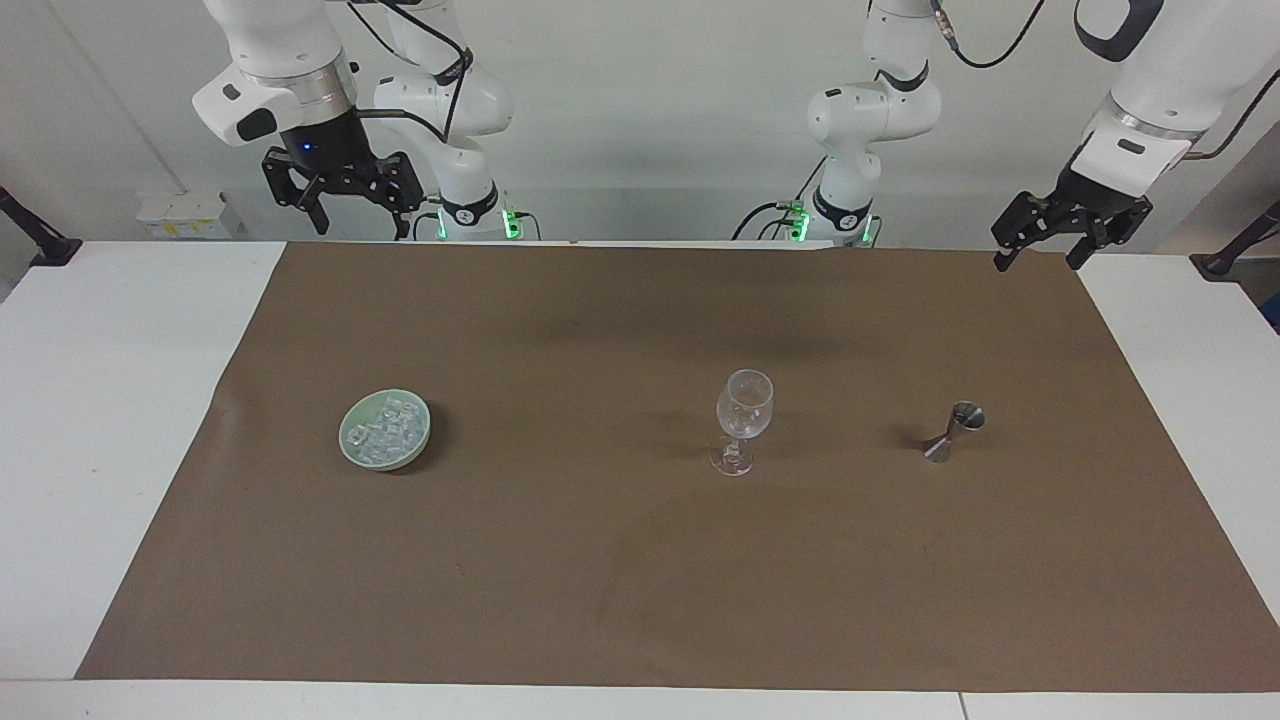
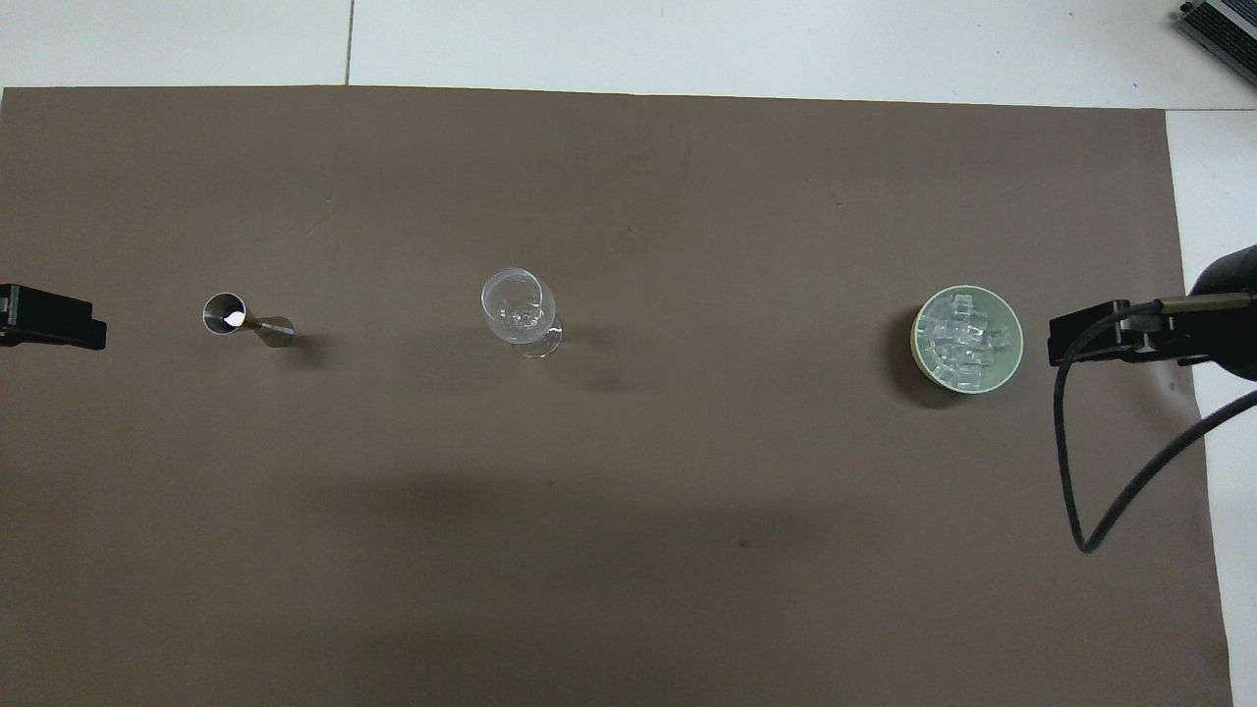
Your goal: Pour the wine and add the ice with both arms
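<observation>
left gripper [image 1: 1035, 254] fingers spread, empty, up over the brown mat's [image 1: 640, 580] side | right gripper [image 1: 358, 218] likewise (both arms waiting) | clear glassy ice cubes [image 1: 383, 429] heaped in pale green round bowl [image 1: 352, 452], worktop's right-arm end

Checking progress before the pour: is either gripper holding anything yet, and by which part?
Nothing is held. The left gripper and right gripper both hang open and empty above the two ends of the table.
</observation>
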Motion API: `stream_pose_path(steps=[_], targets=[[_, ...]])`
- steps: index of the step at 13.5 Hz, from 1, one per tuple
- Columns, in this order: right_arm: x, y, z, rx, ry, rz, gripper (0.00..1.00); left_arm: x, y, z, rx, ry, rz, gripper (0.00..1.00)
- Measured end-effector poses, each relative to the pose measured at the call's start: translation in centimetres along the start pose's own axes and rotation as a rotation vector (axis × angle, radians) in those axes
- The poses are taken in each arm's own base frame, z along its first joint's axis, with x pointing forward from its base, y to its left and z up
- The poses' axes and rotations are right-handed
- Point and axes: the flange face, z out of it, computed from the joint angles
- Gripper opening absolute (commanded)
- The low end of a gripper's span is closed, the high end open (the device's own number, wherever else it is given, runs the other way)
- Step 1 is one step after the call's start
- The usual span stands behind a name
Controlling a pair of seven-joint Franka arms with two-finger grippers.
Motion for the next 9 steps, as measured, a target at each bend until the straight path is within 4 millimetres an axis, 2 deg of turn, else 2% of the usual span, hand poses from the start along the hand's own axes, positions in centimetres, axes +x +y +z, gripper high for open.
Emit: stream_pose_path(steps=[3,7,9], targets=[[0.0,0.0,0.0,0.000,0.000,0.000,1.00,0.0,-0.8,-0.1,-0.023,0.002,-0.041,1.00],[0.0,0.0,0.0,0.000,0.000,0.000,1.00,-0.4,-5.9,0.5,-0.158,-0.017,-0.300,1.00],[0.0,0.0,0.0,0.000,0.000,0.000,1.00,-0.6,-8.2,2.4,-0.236,-0.062,-0.417,1.00]])
